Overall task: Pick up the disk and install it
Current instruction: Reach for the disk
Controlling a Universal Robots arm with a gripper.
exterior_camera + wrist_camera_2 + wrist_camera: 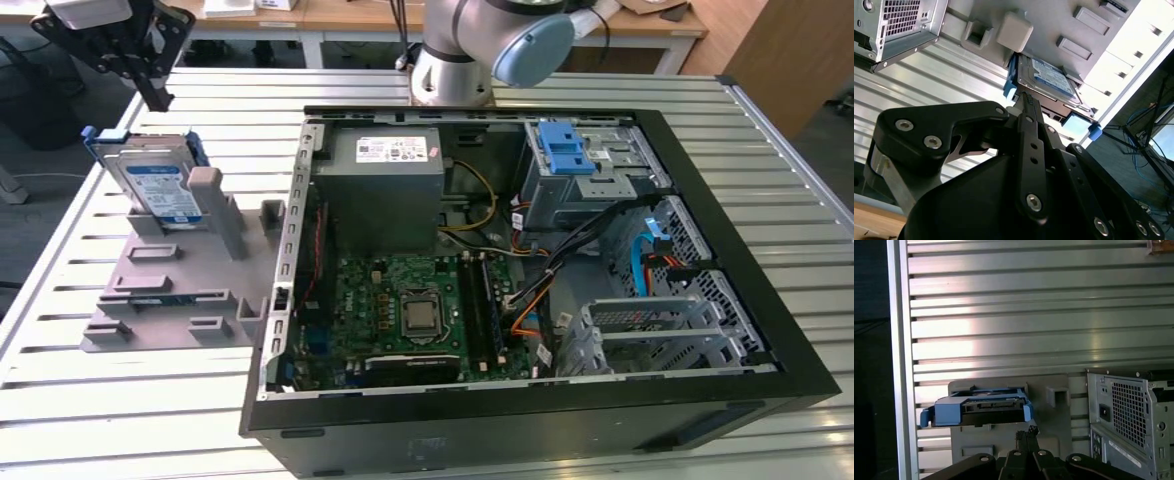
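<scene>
- The hand is hovering clenched and empty, apart from the disk and at 12 o'clock of it in the exterior view.
- The disk is standing on edge in a grey holder on the table, at 9 o'clock of the open computer case.

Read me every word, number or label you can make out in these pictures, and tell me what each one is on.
No text is legible enough to quote.
Disk, white-and-blue label: print too small to read.
Power supply, white sticker: too small to read.
Computer case, pale strip sticker in the first wrist view: blurred, unreadable.
Motherboard: markings too small to read.
</scene>
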